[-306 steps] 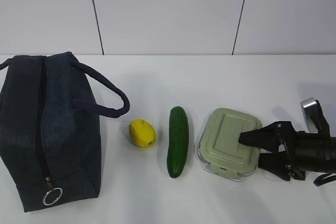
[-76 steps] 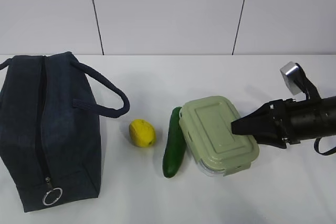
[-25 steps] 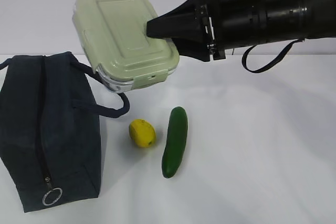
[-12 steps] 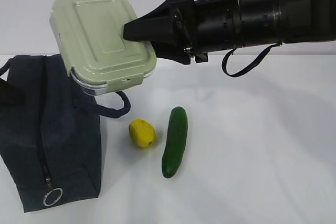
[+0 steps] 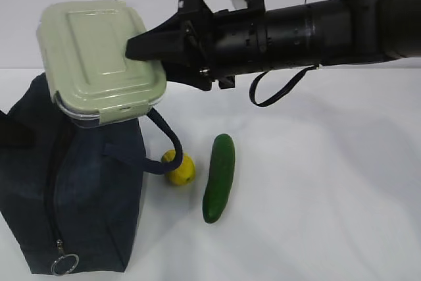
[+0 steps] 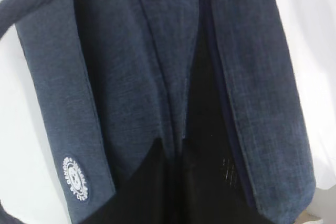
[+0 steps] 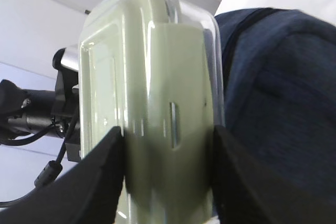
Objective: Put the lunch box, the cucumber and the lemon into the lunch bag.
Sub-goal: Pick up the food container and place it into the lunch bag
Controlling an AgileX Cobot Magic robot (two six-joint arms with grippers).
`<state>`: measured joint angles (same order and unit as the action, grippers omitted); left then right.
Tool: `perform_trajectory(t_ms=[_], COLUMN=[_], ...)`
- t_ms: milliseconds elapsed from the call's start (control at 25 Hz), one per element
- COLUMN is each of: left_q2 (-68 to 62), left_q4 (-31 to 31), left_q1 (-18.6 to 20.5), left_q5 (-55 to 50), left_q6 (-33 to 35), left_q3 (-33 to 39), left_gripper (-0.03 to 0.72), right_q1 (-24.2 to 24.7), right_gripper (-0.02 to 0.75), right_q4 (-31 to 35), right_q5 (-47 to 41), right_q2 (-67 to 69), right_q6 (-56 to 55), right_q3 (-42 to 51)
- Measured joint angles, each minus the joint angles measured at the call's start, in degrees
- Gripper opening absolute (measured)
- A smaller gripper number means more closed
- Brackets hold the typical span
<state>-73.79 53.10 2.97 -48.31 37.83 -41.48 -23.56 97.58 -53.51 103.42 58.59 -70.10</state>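
Starting nearest you: the lunch bag (image 5: pixel 72 189) sits at 8 o'clock, your left gripper (image 6: pixel 181 192) pinched shut on fabric at its zipper seam, presumably to steady or spread the mouth. The cucumber (image 5: pixel 218 177) lies at 6 o'clock, the lemon (image 5: pixel 179 169) beside it, a handle loop draped over it. Farther back, at 10 o'clock, your right gripper (image 7: pixel 168 177) clamps the lunch box (image 5: pixel 99 60) lid-and-base, tilted above the bag for loading.

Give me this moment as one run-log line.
right gripper: holds lunch box over lunch bag | left gripper: at bag fabric | lemon, cucumber: on table
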Motion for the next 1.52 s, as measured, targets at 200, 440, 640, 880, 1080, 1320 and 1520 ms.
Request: perform_trajectory(t_ms=[200,440,640,880,1080,1320,1520], left_q2=[0.00,0.00,0.00,0.40,1.26,1.26,1.26], left_q4=[0.12,0.95,1.19,1.28,1.81,3.93,5.89], left_q1=[0.00,0.00,0.00,0.00,0.00,0.00,0.00], left_q5=[0.00,0.00,0.00,0.00,-0.52,-1.10,-2.86], left_q6=[0.14,0.14,0.14,0.14,0.14,0.31,1.28], left_q3=[0.00,0.00,-0.04,-1.34,-1.95,-2.08,-2.08], left_gripper=[0.011,0.011,0.011,0.011,0.011,0.011,0.011], right_q1=[-2.67,-3.28,-3.33,-3.33,-3.33,-3.33,-3.42], right_gripper=[0.358,0.358,0.358,0.358,0.358,0.358,0.358], right_q4=[0.66,1.10,0.89,-5.97,-11.19,-15.01,-15.13], right_q5=[0.35,2.38,2.51,5.41,9.29,12.53,12.91], right_q2=[2.57,5.43,6.82,6.93,7.06,7.32,8.40], right_q6=[0.00,0.00,0.00,-0.11,-0.61,-1.23,-2.09], right_q3=[-2.99,-3.71,-3.83,-3.95,-3.95,-3.95,-3.95])
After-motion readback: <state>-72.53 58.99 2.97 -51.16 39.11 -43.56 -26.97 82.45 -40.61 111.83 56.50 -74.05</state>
